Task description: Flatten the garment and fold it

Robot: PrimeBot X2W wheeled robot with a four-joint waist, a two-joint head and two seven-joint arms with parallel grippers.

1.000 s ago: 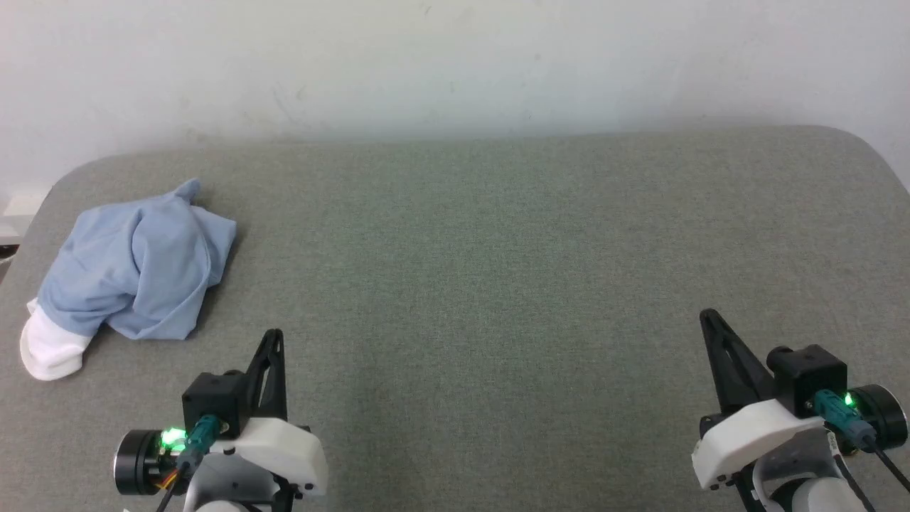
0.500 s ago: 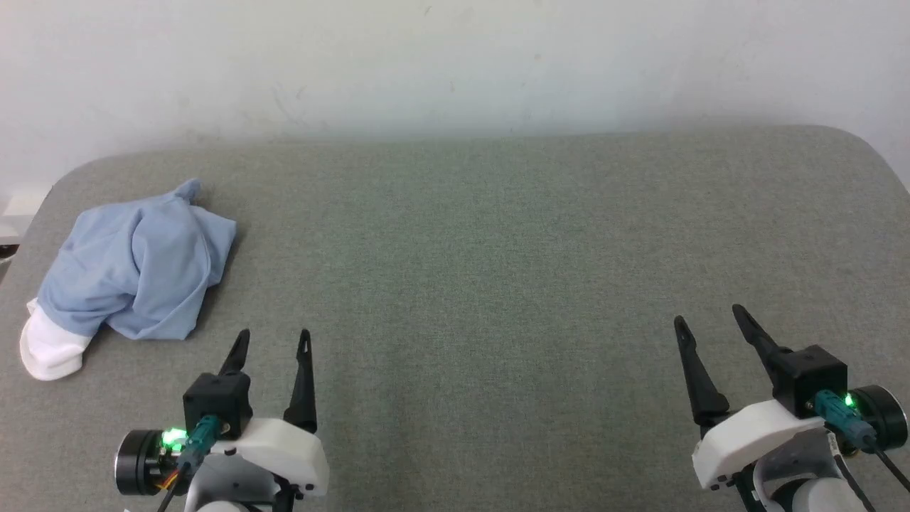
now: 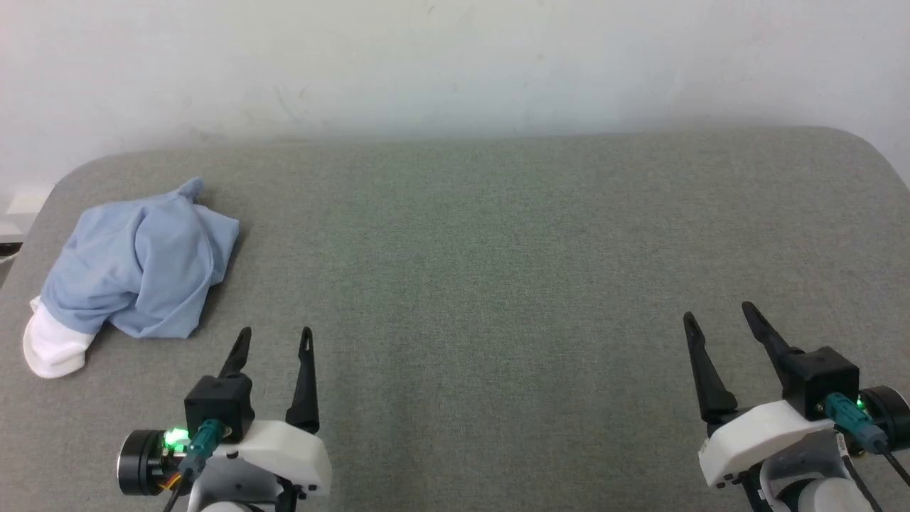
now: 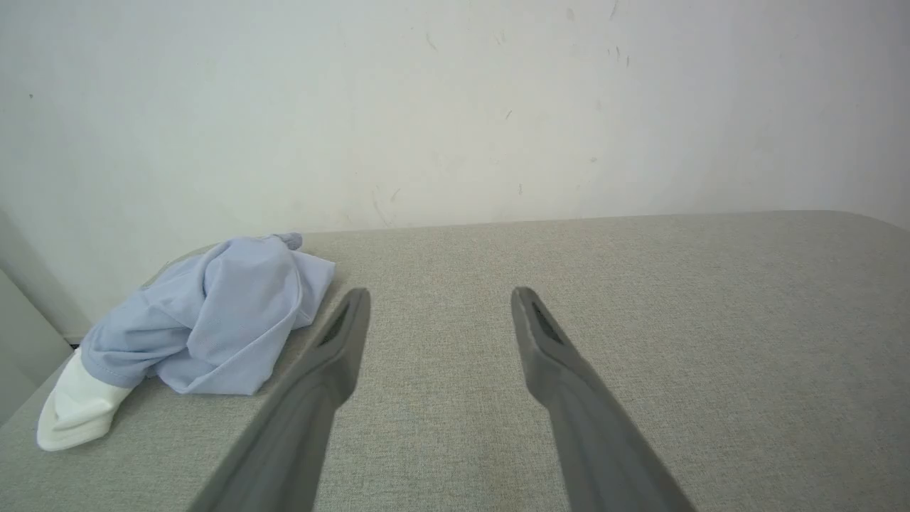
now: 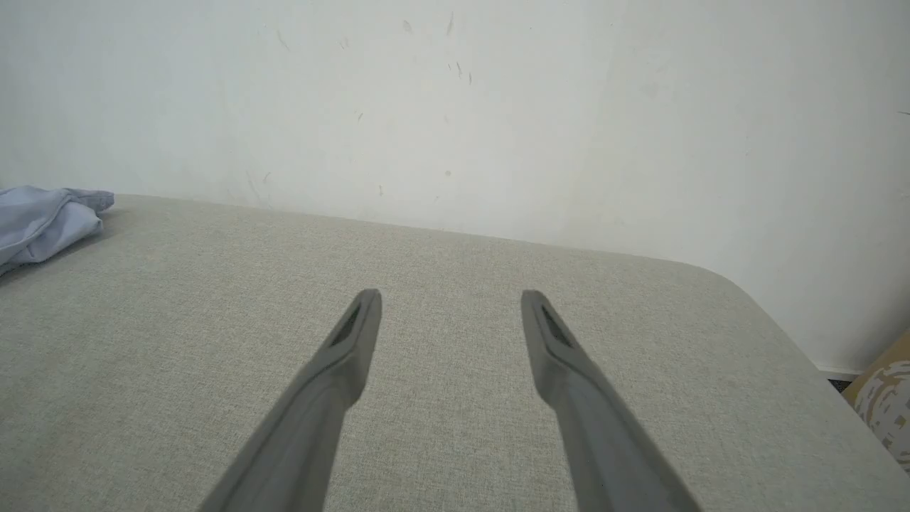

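The garment [image 3: 138, 270] lies crumpled in a light blue heap at the far left of the grey table [image 3: 498, 249], a white part sticking out at its near-left end. In the left wrist view the garment [image 4: 206, 320] sits left of the fingers, apart from them. My left gripper [image 3: 276, 333] stands open near the front edge, right of the heap and empty. My right gripper [image 3: 716, 311] is open and empty at the front right, far from the shirt. A blue corner of the garment [image 5: 43, 220] shows at the right wrist view's left edge.
A white wall [image 3: 455, 64] runs close behind the table's far edge. The table's corners are rounded, and its left edge lies just beyond the heap. A brownish patterned object [image 5: 885, 402] sits low past the table's right corner.
Both grippers were shut a second ago and have opened. The head view has shifted slightly, with little other motion.
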